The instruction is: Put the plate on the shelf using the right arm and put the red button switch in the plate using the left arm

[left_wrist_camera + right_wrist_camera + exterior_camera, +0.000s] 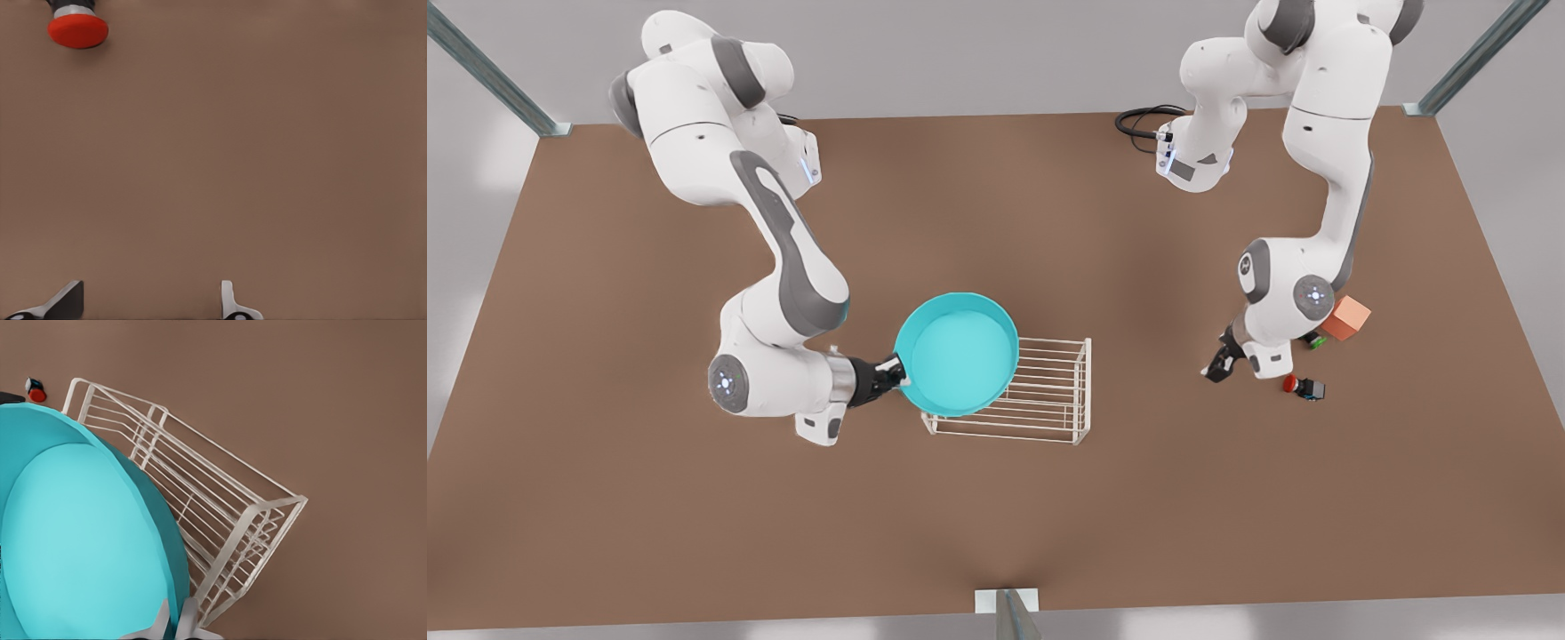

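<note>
Holding the round, shallow turquoise plate (958, 354) by its rim, our right gripper (895, 368) has its fingers clamped on the edge at the front view's left, and the dish hangs tilted over the far-left part of the small white wire shelf (1049, 391). From the right wrist view the plate (80, 540) overlaps the rack's slatted top (220, 513), though we can't tell if it's touching the bars yet. We'd level it, centre it over the slats (it looks almost as wide as the rack is deep, so not much slack) and only let go once it sits flat.

Further off, our left gripper (1216, 366) waits low over the brown table (996, 533), fingers spread and empty. The tiny black switch with the round red cap (1302, 387) lies on the table just beside it. A similar green-capped switch (1313, 339) and an orange cube (1346, 318) sit just behind.

No readable labels or writing anywhere that we can see.
</note>
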{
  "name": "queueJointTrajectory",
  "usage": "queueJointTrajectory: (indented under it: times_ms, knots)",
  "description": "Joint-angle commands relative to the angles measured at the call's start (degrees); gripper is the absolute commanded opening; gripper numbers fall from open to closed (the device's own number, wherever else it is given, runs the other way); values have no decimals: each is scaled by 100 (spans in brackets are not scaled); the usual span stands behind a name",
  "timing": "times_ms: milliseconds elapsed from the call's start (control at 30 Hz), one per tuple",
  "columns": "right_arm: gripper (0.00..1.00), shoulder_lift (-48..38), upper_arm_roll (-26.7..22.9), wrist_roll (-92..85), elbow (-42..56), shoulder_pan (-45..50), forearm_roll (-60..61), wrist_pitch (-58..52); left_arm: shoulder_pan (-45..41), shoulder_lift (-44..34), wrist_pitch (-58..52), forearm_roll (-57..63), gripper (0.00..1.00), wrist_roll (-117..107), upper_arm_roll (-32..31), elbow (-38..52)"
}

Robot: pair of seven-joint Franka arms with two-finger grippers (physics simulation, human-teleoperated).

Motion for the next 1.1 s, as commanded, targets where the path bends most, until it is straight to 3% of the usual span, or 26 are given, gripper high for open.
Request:
queueJointTrajectory:
  times_ms: [0, 133, 433, 467, 500, 533, 567, 633, 700, 767, 867, 1067]
  knots:
    - [20, 108, 0, 2465, 32, 189, 69, 959, 426, 192, 931, 50, 100, -2306, 15, 225]
    - [21, 337, -141, 2623, 129, 515, 87, 1346, 972, 332, 931, 1289, 100, -1724, 147, 23]
    - [21, 293, -150, 2579, -205, 682, 113, 1355, 1104, 877, 931, 1641, 100, -1346, 340, 664]
    - [44, 293, -150, 2570, -205, 690, 113, 1407, 1095, 939, 922, 1641, 100, -1355, 384, 787]
    - [80, 293, -150, 2579, -205, 690, 113, 1487, 1104, 1018, 922, 1641, 100, -1346, 393, 893]
    - [100, 293, -158, 2614, -205, 690, 113, 1505, 1104, 1062, 922, 1755, 100, -1346, 446, 902]
    - [100, 205, -176, 2614, -205, 682, 113, 1505, 1104, 1106, 922, 1904, 100, -1346, 507, 902]
    - [100, -427, -720, 2596, -152, 664, 105, 1391, 1104, 1159, 861, 2256, 100, -1346, 622, 814]
    - [100, -902, -1459, 2526, 393, 524, -1222, -59, 1104, 1185, 861, 2273, 100, -1346, 648, 770]
    - [100, -1227, -1591, 1472, 384, 119, -2399, -868, 1087, 1229, 861, 2458, 100, -1398, 745, 787]
    - [100, -1263, -1644, 1296, 349, 119, -3227, -1922, 1025, 1229, 852, 2414, 100, -1583, 727, 954]
    - [100, -1254, -1732, 1278, 358, 84, -3174, -2090, 972, 1396, 861, 2379, 100, -1785, 718, 954]
